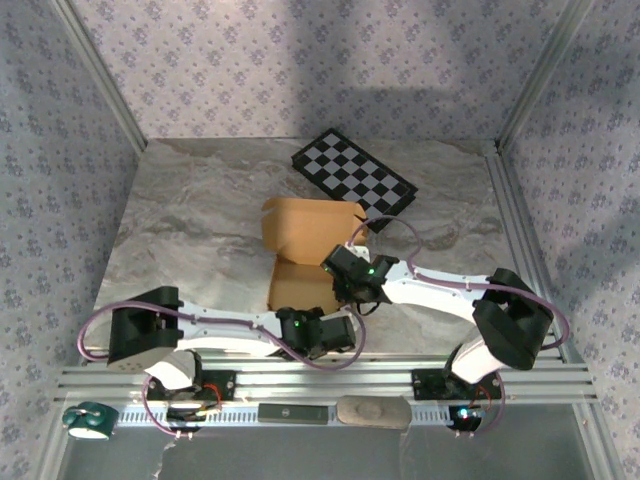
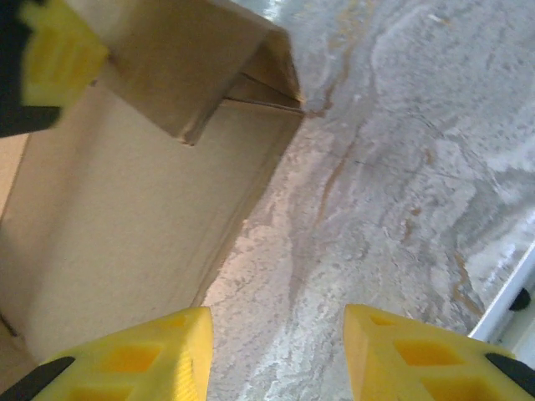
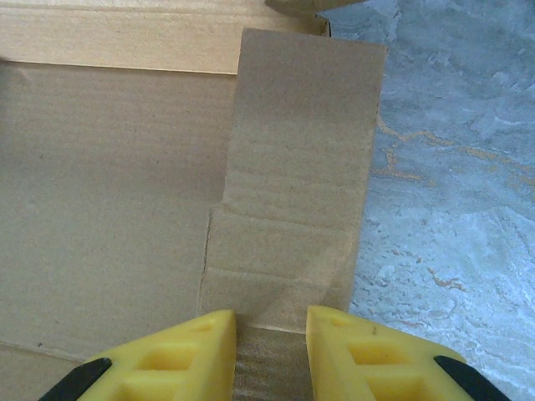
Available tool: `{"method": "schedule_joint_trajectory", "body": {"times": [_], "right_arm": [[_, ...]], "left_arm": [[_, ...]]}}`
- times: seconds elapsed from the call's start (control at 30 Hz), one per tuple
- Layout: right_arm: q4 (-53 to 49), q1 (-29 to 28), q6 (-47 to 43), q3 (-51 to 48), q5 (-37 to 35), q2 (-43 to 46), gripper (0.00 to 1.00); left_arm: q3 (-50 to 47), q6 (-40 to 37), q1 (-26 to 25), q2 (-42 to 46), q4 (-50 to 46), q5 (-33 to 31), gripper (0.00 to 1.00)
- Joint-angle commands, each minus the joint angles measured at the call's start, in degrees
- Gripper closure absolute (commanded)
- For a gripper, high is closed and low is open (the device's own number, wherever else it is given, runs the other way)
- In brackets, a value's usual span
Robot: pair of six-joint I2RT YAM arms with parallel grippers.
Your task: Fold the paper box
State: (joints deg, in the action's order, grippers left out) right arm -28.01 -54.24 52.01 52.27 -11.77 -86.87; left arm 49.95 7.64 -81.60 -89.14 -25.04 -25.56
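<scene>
The paper box (image 1: 305, 245) sits mid-table and half formed. It has a shallow tan base on the near side and a large panel standing up at its far edge, just near of the checkered board (image 1: 352, 178). I judge I'm partway through raising the walls. In the left wrist view one folded panel already stands at a corner, and the side flap (image 3: 301, 150) on the box's right appears to be folded up, leaning over the base's edge, next to bare marble table (image 3: 451, 167).

The right gripper (image 3: 272, 334) has the near end of that flap between its yellow pads. Its jaws are still part open at the cardboard, so I don't read it as pinched.

The left gripper (image 2: 276, 330) is at the near side of the box with its jaws well apart, and only bare table shows between them. The box wall is just to the left of its left finger (image 2: 142, 355). It isn't gripped, and I can't tell whether it touches.

Next, I think, the right arm has to swing the flap further inward about its crease, while the left closes in to steady the near wall so the base doesn't slide.
</scene>
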Motion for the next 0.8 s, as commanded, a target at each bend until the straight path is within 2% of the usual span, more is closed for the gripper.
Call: {"method": "schedule_joint_trajectory", "body": {"times": [0.0, 0.13, 0.27, 0.37, 0.57, 0.77], "right_arm": [[-0.3, 0.5, -0.6, 0.8, 0.2, -1.2, 0.69], [-0.2, 0.5, -0.8, 1.0, 0.3, -1.6, 0.69], [0.0, 0.7, -0.9, 1.1, 0.5, -1.8, 0.69], [0.2, 0.8, -0.9, 1.2, 0.5, -1.8, 0.69], [0.3, 1.0, -1.1, 1.4, 0.8, -1.8, 0.69], [0.4, 1.3, -1.5, 2.0, 1.0, -2.2, 0.69]], "left_arm": [[0.8, -5.6, 2.4, 1.0, 0.0, 6.1, 0.56], [1.0, -8.2, 6.6, 1.0, -0.1, 7.7, 0.56], [1.6, -10.7, 9.4, 0.0, -1.1, 12.9, 0.57], [1.7, -12.2, 10.2, -0.5, -1.7, 16.3, 0.58], [3.5, -13.6, 13.7, -2.6, -3.0, 19.1, 0.59], [5.8, -14.4, 14.1, -5.4, -6.0, 22.9, 0.56]]}}
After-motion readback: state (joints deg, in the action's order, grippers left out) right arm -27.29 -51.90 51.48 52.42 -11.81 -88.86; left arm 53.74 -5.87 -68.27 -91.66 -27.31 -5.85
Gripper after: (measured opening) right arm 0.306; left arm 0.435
